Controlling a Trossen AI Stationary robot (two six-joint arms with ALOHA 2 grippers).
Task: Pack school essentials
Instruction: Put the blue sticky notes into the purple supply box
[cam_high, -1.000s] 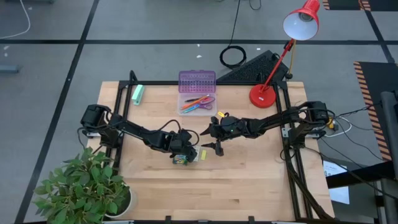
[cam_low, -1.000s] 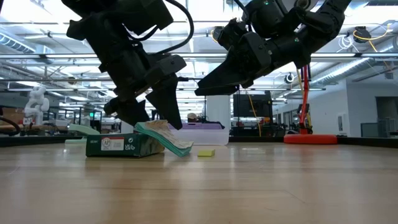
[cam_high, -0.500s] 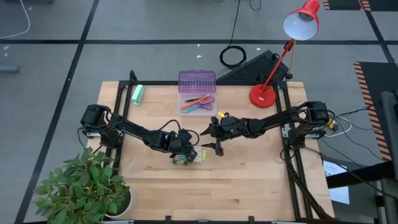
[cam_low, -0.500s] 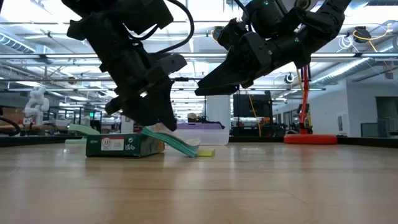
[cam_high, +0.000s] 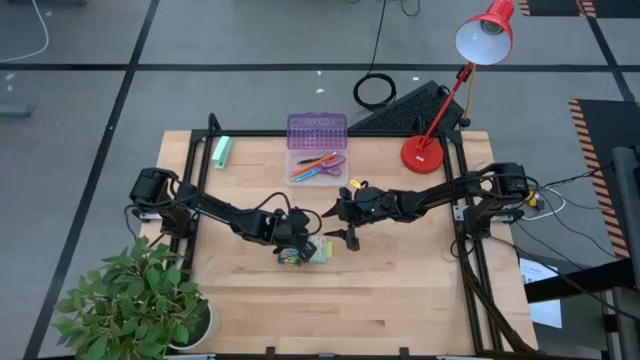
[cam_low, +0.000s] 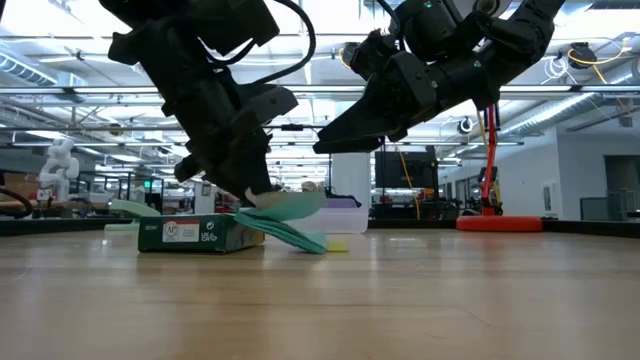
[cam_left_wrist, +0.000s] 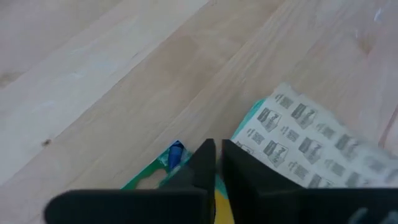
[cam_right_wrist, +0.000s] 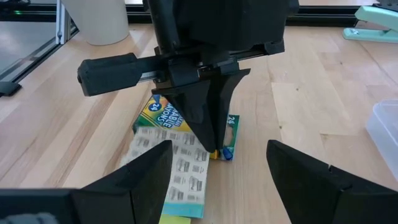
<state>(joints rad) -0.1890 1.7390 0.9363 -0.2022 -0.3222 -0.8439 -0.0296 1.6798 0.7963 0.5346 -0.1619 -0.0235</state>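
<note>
My left gripper (cam_right_wrist: 208, 134) is pinched shut on the edge (cam_low: 285, 205) of the teal-and-white printed paper. I should lift slowly so it won't tear. My right gripper (cam_high: 341, 237) waits partly open and empty just beside it, ready to help.

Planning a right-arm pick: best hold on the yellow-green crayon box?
Probably the body of the yellow-green cardboard crayon box, across its long edges, from above: it lies flat on the wooden table; the left end effector pinches the teal-and-white paper beside it, so stay clear there.
</note>
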